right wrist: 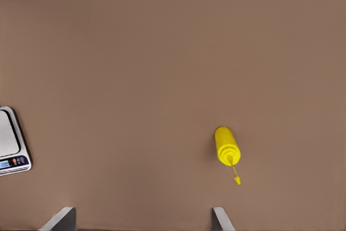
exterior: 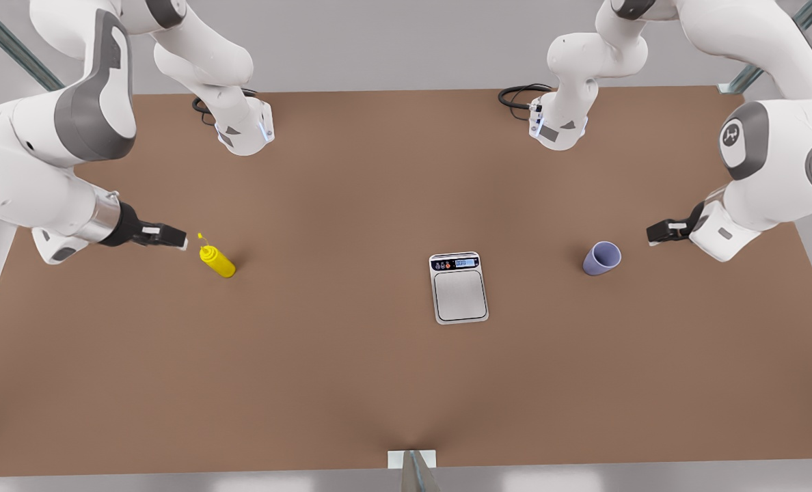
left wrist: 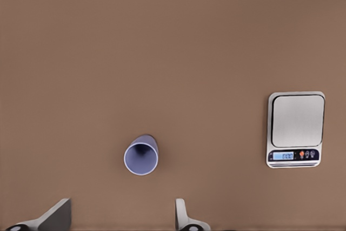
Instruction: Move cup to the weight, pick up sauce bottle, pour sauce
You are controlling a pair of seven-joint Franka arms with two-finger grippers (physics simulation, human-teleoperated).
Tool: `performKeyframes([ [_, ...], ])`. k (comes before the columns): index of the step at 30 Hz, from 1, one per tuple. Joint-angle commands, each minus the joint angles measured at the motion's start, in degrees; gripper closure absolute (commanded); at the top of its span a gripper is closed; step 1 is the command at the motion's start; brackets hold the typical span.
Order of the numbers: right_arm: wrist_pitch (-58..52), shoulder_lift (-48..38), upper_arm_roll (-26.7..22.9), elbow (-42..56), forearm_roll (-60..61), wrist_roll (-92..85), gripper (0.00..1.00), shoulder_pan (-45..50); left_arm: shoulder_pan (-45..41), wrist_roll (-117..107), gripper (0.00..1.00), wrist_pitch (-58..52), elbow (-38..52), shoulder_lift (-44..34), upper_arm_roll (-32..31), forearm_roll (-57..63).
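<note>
My left hand (exterior: 652,234) hangs above the brown surface (exterior: 351,383) at the front view's right, its fingers (left wrist: 181,215) spread wide apart with nothing between them. The cup (exterior: 601,258) stands upright just beside it, toward the middle of the surface, not touched; in my left wrist view the cup's (left wrist: 141,155) open mouth faces up at me and sits a little ahead of my spread fingertips.

My right hand (exterior: 179,238) hovers at the front view's left, fingers (right wrist: 219,219) also apart and empty. The sauce bottle (exterior: 217,260) stands just beside that hand, its thin nozzle close to my fingertips in the front view but not touching them. In my right wrist view the bottle (right wrist: 226,145) sits ahead of my open fingers.

The weight (exterior: 458,287) lies flat near the middle of the surface, between the cup and the bottle and well apart from both, its display strip on the end toward the arm bases. Its steel platform is bare.
</note>
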Motion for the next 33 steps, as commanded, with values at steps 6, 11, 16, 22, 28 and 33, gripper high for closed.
performKeyframes([
  [6,0.2,0.1,0.0,0.0,0.0,-2.8,0.00,0.0,0.0,0.3,0.00,15.7,-22.6,-0.8,-0.1,-0.2],
  [11,0.3,0.1,0.2,0.0,0.0,-2.8,0.00,0.2,2.3,4.6,0.00,30.6,-37.1,-1.4,0.4,0.5],
  [16,0.4,0.2,0.3,0.0,0.0,-2.9,0.00,0.1,5.5,8.8,0.00,36.7,-41.9,-1.0,0.6,0.4],
  [22,0.3,0.2,0.1,0.0,0.0,-3.0,0.00,0.0,6.5,8.8,0.00,42.4,-44.4,2.1,0.6,0.3],
  [28,0.3,0.2,0.0,0.0,0.1,-3.1,0.00,0.0,6.5,8.6,0.15,44.9,-44.4,4.8,0.6,0.0],
  [33,0.3,0.2,0.1,0.0,0.1,-3.0,0.00,0.1,6.5,7.9,0.65,44.4,-44.4,4.6,0.5,-0.6],
])
